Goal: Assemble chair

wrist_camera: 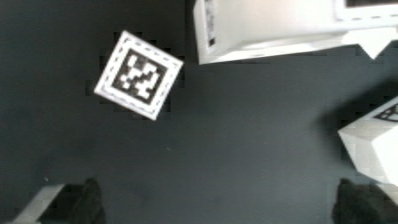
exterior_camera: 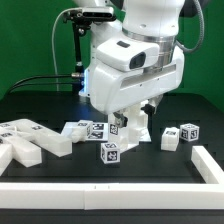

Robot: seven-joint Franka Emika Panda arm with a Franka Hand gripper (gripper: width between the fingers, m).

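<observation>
The chair is in loose white parts on the black table. Bars and slabs (exterior_camera: 32, 142) lie at the exterior view's left. Small tagged blocks (exterior_camera: 111, 151) (exterior_camera: 171, 138) lie near the middle and right. My gripper (exterior_camera: 128, 122) hangs low over the table's middle, next to a white part (exterior_camera: 138, 131). In the wrist view my gripper (wrist_camera: 217, 195) is open, with the dark fingers (wrist_camera: 71, 202) wide apart and only bare table between them. Beyond them lie a tagged white piece (wrist_camera: 139, 75), a larger white part (wrist_camera: 267, 30) and a white corner (wrist_camera: 377, 138).
A white raised border (exterior_camera: 100, 188) runs along the table's front and up the exterior view's right side (exterior_camera: 211, 165). A black stand with a camera (exterior_camera: 78, 40) stands behind the arm. A green wall backs the scene.
</observation>
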